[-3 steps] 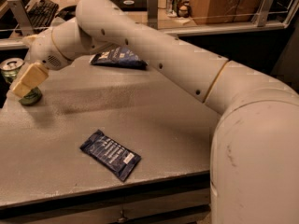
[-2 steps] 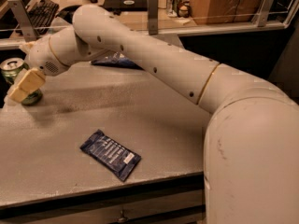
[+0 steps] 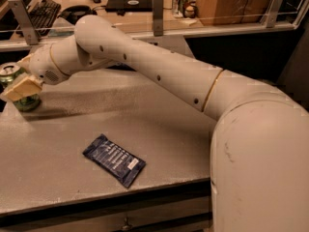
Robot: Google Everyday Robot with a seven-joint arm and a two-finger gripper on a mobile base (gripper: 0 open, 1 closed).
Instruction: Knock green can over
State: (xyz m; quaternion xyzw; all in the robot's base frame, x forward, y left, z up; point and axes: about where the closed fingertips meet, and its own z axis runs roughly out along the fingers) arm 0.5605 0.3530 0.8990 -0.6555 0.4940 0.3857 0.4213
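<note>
I'm looking at the one camera view. The robot's thick off-white jointed arm (image 3: 159, 66) is stretching from the lower right of the frame across to the left edge. The tan-padded claw (image 3: 20, 87) is sitting at mid-left, right up against the small shiny green metal drink can with the silver top rim (image 3: 11, 73). The claw is covering the middle of the can, so only the top rim and the green base are showing. It's looking like contact, but the claw is still partly open, and I can't tell whether it's closing.

The green can is standing on its base at the far left edge of the speckled grey table (image 3: 72, 124), not knocked over. I can't say for sure whether it's leaning.

A flat dark blue foil snack packet with white print (image 3: 114, 159) is lying at lower centre-left of the table, well apart from the can and the claw, turned diagonally.

Behind the table, a black keyboard (image 3: 42, 8) is showing at upper left, and a brown cardboard box (image 3: 227, 4) is sitting at upper right behind a clear rail.
</note>
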